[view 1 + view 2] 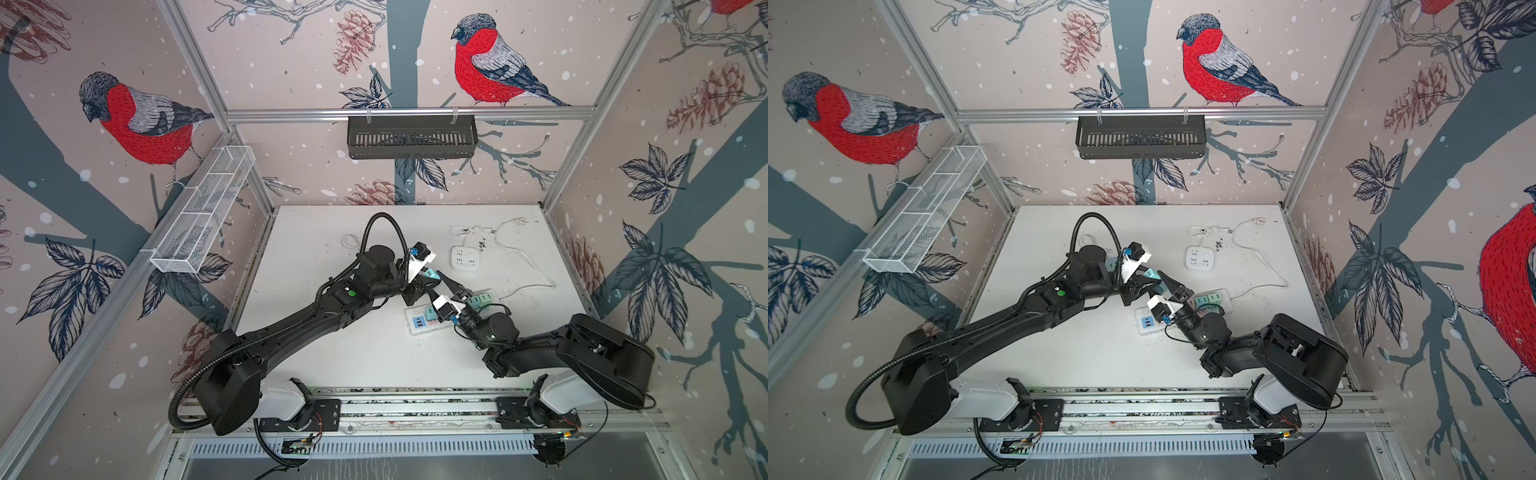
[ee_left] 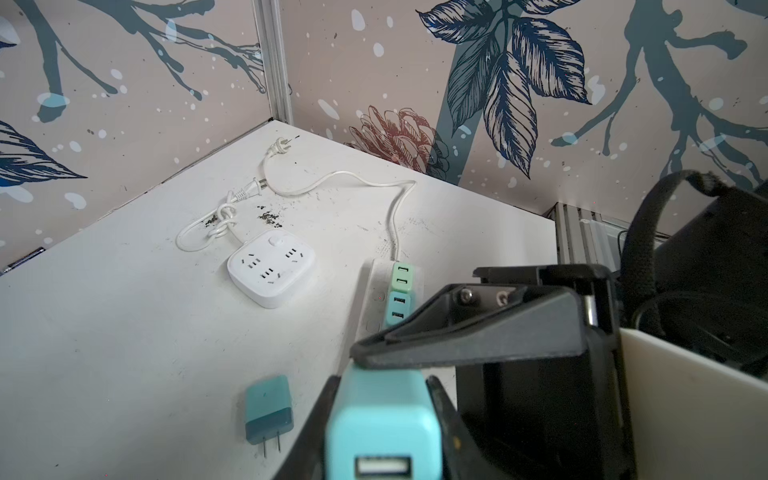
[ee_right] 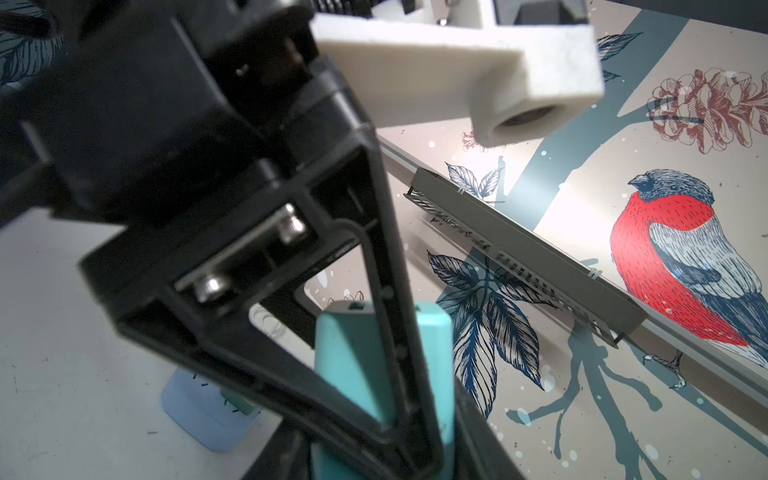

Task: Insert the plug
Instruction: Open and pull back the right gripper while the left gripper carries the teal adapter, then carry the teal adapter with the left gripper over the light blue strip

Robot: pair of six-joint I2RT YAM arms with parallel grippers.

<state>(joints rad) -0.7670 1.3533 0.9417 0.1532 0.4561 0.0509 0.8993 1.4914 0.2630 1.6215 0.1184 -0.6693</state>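
From the left wrist: grips the pale teal plug [image 2: 380, 428] in the left gripper [image 2: 380, 399], fingers pressed against 2 opposite sides. Turns the USB port to the lens, long axis running along the fingers (prongs out of sight). Looks past it onto a scuffed white table [image 2: 124, 332] with a dark teal plug [image 2: 268, 409] lying flat, 2 prongs toward the lens, a rounded square socket [image 2: 272, 274], and a white power strip [image 2: 374, 291] carrying 2 green-teal adapters [image 2: 402, 275].

From the right wrist: pinches that plug in the right gripper [image 3: 374, 449] too, clamped tight; long axis rising away from the fingers, matte plastic, half hidden behind a black ribbed finger [image 3: 392, 320].

In both top views: holds the plug [image 1: 430, 274] [image 1: 1151, 273] clear of the table, between the 2 grippers, near the square socket and the strip. Around: wallpaper [image 1: 145, 120] of red-breasted birds, aluminium frame [image 1: 407, 113], black slotted tray [image 1: 411, 139], white mesh basket [image 1: 203, 212].
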